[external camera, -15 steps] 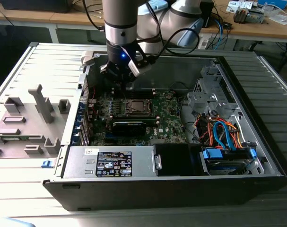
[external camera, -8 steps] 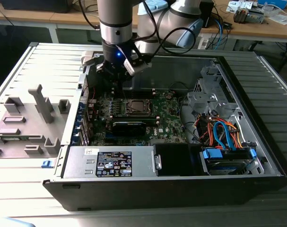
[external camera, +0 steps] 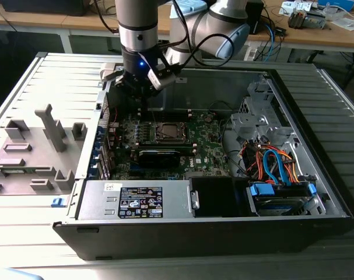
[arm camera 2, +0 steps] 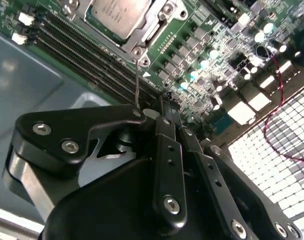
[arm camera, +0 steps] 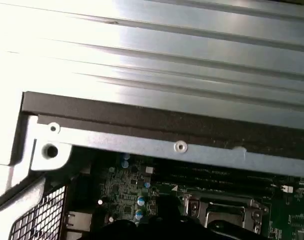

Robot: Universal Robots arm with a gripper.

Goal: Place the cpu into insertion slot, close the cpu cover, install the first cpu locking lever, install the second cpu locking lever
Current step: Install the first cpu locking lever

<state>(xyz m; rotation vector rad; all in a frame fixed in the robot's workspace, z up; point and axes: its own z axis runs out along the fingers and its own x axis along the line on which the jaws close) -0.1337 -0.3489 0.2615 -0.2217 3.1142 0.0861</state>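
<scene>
My gripper (arm camera 2: pixel 164 102) is pinched together with nothing in it, hovering above the green motherboard (arm camera 2: pixel 207 55), cpu (arm camera 2: pixel 119 15) already seated under its cover (arm camera 2: pixel 150 26).

The small flat square cpu with a silver-grey metal top (arm camera 2: pixel 120 15) lies flat inside the insertion slot, a dark square socket with a silvery metal rim (external camera: pixel 170 132), seated near the middle of the green board in the exterior view. The cpu cover, a thin silvery metal frame plate with a cut-out centre (arm camera 2: pixel 153 26), lies down around the chip, its open centre showing the chip's top.
</scene>
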